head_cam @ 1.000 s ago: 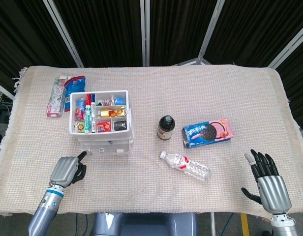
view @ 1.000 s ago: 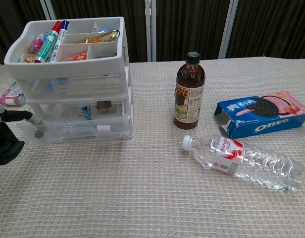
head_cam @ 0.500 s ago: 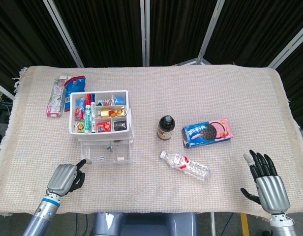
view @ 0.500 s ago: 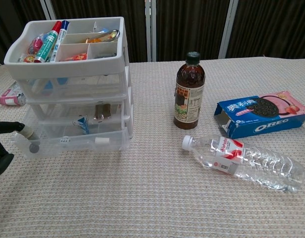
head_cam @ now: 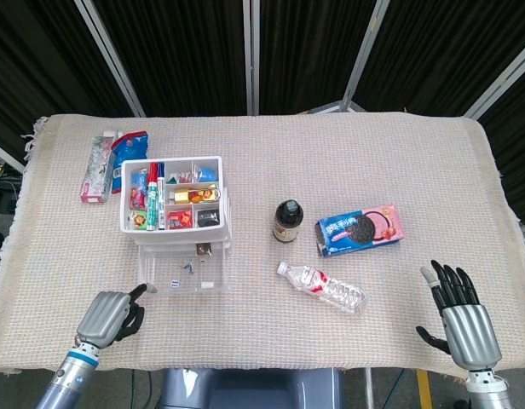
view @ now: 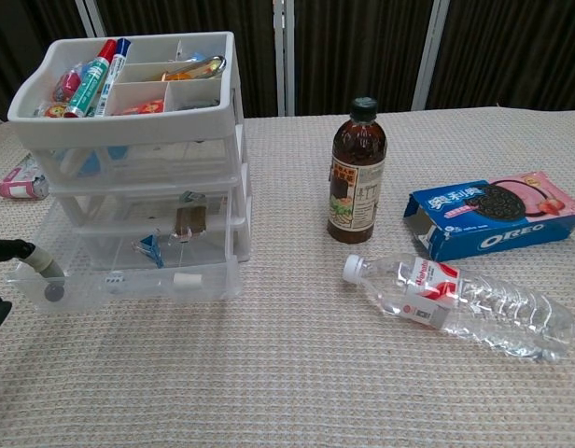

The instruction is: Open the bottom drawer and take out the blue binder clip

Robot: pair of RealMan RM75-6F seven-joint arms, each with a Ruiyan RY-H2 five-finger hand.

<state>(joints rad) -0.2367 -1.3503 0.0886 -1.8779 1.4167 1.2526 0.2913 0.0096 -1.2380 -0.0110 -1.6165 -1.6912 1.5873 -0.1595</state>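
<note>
A white drawer unit (head_cam: 170, 194) (view: 129, 93) stands at the left, its top tray full of pens and small items. Its clear bottom drawer (head_cam: 181, 277) (view: 119, 280) is pulled well out toward me. Inside it lies the blue binder clip (view: 149, 248) (head_cam: 187, 266), next to a brown item. My left hand (head_cam: 109, 315) (view: 3, 280) is curled, with one finger stretched out and touching the drawer's front left corner. My right hand (head_cam: 463, 319) hovers open at the front right with fingers spread, far from the drawers; the chest view does not show it.
A dark bottle (head_cam: 286, 221) stands right of the drawers. An Oreo box (head_cam: 360, 228) and a lying water bottle (head_cam: 324, 288) are further right. Snack packs (head_cam: 99, 166) lie behind the unit at the left. The table's front edge is just behind my left hand.
The bottom drawer has slid out toward the front edge as my left hand drew back, carrying the blue clip forward. My right hand has hardly moved.
</note>
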